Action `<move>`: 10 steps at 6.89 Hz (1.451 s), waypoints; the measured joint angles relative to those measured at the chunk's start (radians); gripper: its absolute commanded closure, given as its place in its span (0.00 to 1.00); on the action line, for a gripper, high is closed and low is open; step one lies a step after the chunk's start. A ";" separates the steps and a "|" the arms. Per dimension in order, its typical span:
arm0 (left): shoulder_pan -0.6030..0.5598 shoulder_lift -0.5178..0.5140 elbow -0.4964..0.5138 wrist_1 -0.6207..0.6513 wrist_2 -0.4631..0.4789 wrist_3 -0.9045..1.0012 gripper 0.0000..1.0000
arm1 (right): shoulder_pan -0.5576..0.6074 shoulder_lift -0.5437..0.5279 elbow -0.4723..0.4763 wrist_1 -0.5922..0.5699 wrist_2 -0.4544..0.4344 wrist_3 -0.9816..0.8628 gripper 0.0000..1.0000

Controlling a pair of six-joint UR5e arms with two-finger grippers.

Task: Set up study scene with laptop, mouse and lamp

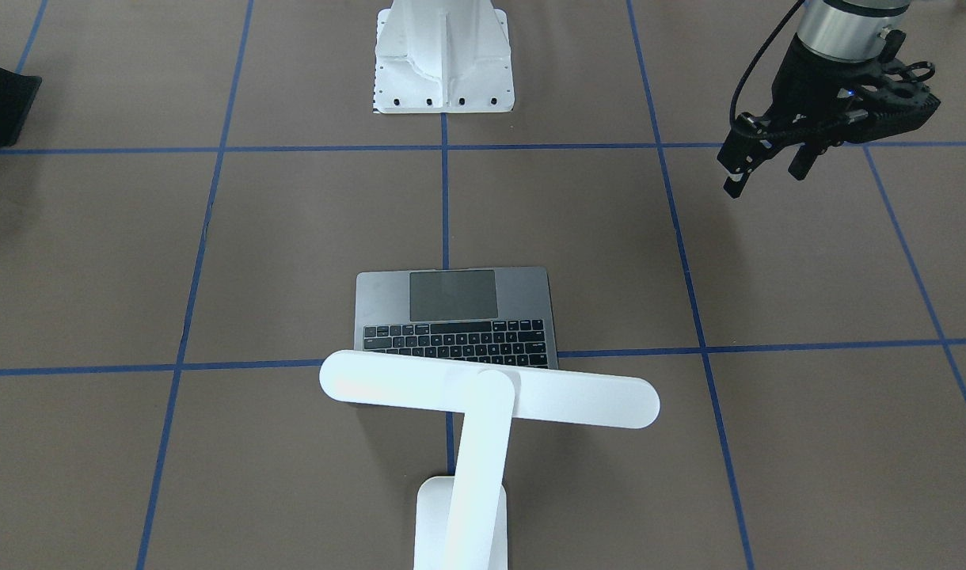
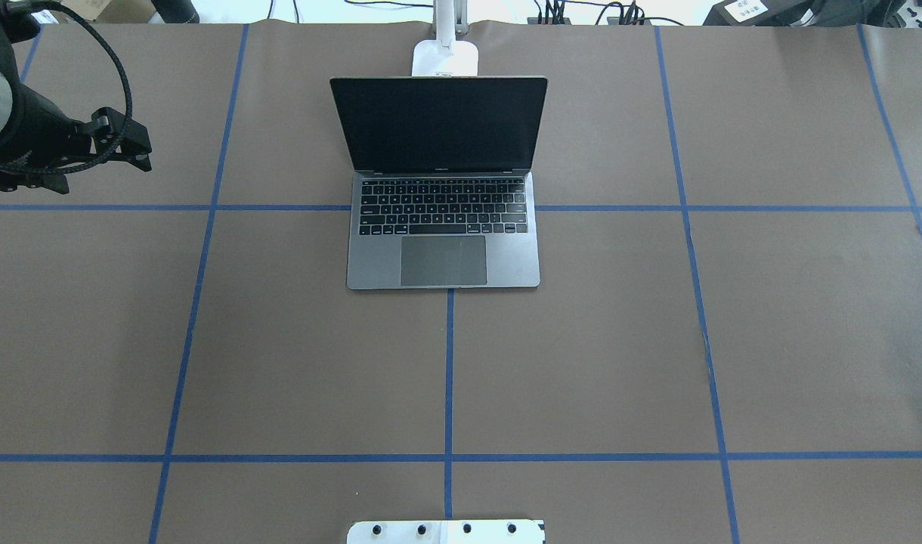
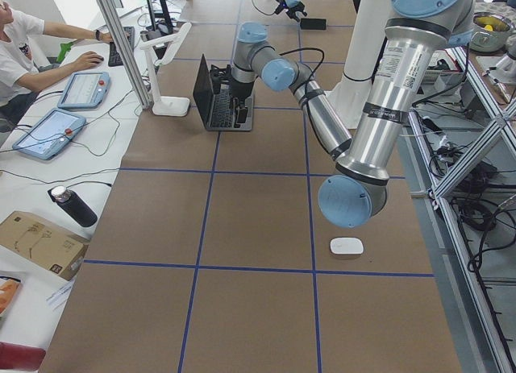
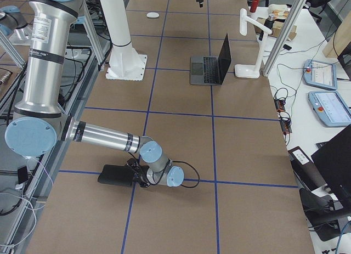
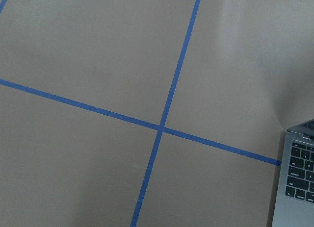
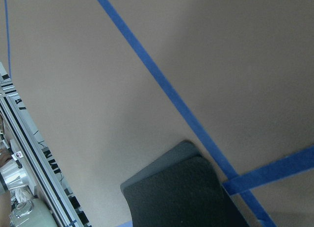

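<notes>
You are looking at a robotics lab: a brown table [image 2: 657, 340] gridded in blue tape [image 2: 448, 378], aluminium framing [image 3: 121, 43], teach pendants [image 3: 47, 133] and a white bolted pedestal [image 1: 443, 71].

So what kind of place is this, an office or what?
Probably a robotics lab workcell, not an office: the left arm and right arm stand at a table gridded with blue tape, and an operator sits with teach pendants.

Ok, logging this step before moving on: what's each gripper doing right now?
Left gripper: open, holding nothing.
Right gripper: cannot be told, seen only in the side views.
</notes>
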 measured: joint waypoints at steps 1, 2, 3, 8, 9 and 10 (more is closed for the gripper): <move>0.000 0.000 0.000 0.000 0.000 0.000 0.01 | -0.017 0.001 -0.002 0.000 0.022 -0.001 0.05; 0.000 0.000 0.000 0.000 0.000 0.000 0.01 | -0.026 -0.002 -0.007 0.000 0.027 -0.011 0.05; 0.000 0.000 -0.001 0.000 0.001 -0.001 0.01 | -0.029 -0.010 -0.011 -0.002 0.024 -0.030 0.05; -0.001 0.001 -0.016 0.002 0.002 -0.014 0.01 | -0.032 -0.024 0.024 -0.088 0.024 -0.060 0.05; -0.001 0.001 -0.020 0.003 0.002 -0.015 0.01 | -0.033 -0.023 0.046 -0.130 0.026 -0.064 0.05; -0.001 0.001 -0.023 0.003 0.001 -0.015 0.01 | -0.034 -0.025 0.053 -0.151 0.027 -0.071 0.04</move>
